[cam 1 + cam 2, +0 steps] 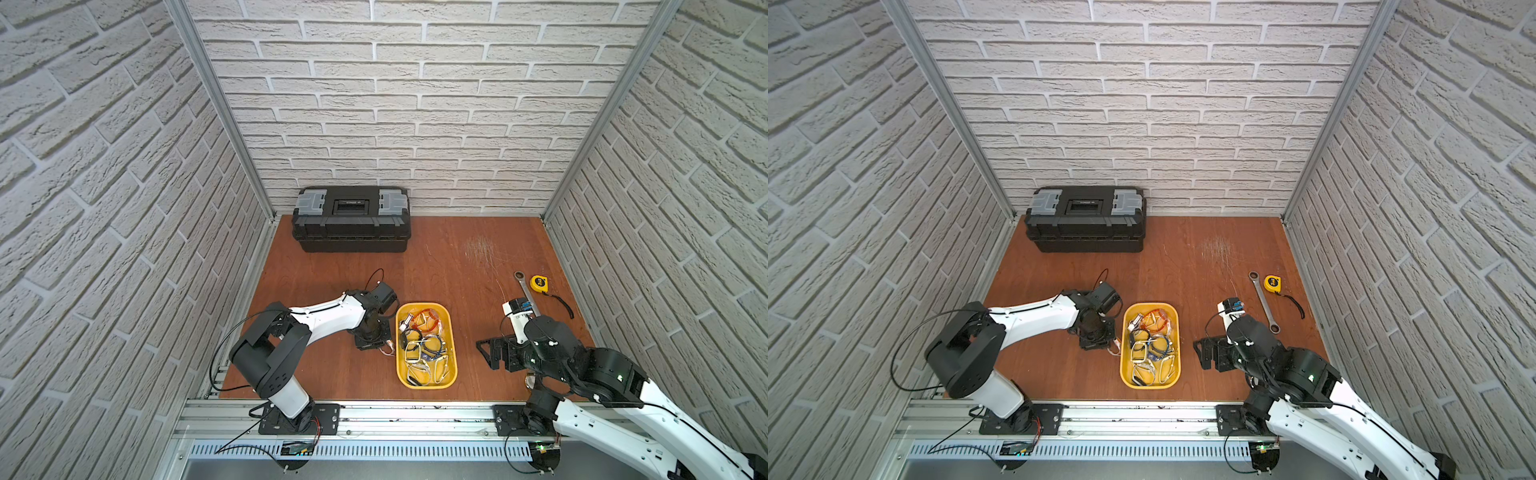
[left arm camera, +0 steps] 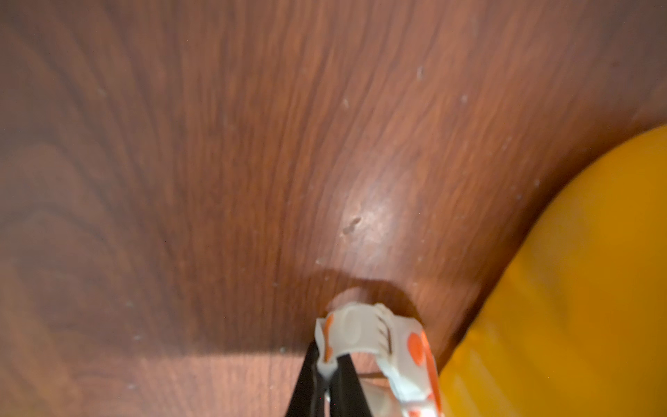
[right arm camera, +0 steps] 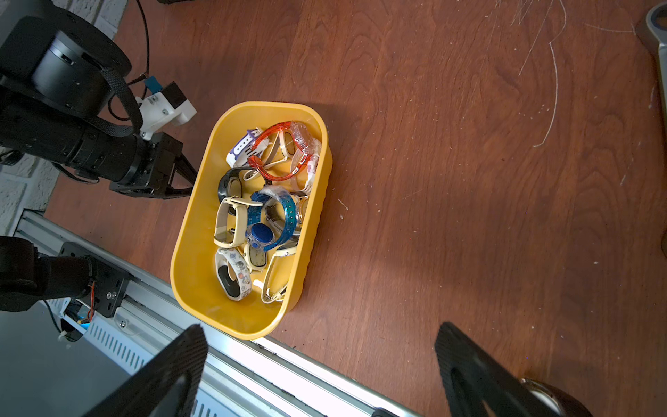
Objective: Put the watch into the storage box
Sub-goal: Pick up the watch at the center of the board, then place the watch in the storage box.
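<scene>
Black plastic toolbox with grey latches (image 1: 351, 224): against the back wall, lid down, well apart from everything else.
Left jaws: closed tight, pinching the strap of the watch.
White watch with orange dots (image 2: 361, 332): gripped by its band, just beside the storage box's outer wall, outside it.
Shallow yellow plastic storage box (image 3: 195, 252): flat on the brown wooden tabletop (image 1: 457, 257), holding a heap of other watches (image 3: 263, 202).
Right jaws: spread wide, holding nothing, to the right of the box.
Steel wrench (image 1: 525, 291), yellow tape measure (image 1: 539, 283): side by side near the right wall.
</scene>
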Action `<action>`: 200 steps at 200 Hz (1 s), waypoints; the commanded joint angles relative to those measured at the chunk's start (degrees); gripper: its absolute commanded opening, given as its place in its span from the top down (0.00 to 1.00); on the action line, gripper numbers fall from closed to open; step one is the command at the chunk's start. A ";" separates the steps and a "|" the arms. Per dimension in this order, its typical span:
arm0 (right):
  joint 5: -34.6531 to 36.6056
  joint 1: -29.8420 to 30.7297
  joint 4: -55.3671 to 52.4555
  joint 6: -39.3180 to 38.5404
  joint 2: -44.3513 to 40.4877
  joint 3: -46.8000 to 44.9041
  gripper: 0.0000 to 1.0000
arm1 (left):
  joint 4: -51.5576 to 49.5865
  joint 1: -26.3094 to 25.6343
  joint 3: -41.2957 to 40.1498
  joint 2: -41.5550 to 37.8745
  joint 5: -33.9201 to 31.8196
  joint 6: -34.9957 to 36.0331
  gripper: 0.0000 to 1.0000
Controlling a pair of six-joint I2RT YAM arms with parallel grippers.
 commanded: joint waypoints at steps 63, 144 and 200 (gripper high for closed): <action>1.05 -0.25 1.59 -1.41 0.76 0.73 0.00 | -25.65 -2.36 15.14 -14.66 -13.25 16.32 1.00; 2.64 -0.25 -1.25 0.02 -2.48 1.87 0.00 | -23.57 -20.69 35.25 8.66 -9.27 27.88 1.00; 3.84 -0.25 -4.03 0.25 -5.32 2.15 0.00 | -20.00 -25.23 40.11 19.37 -5.76 29.40 1.00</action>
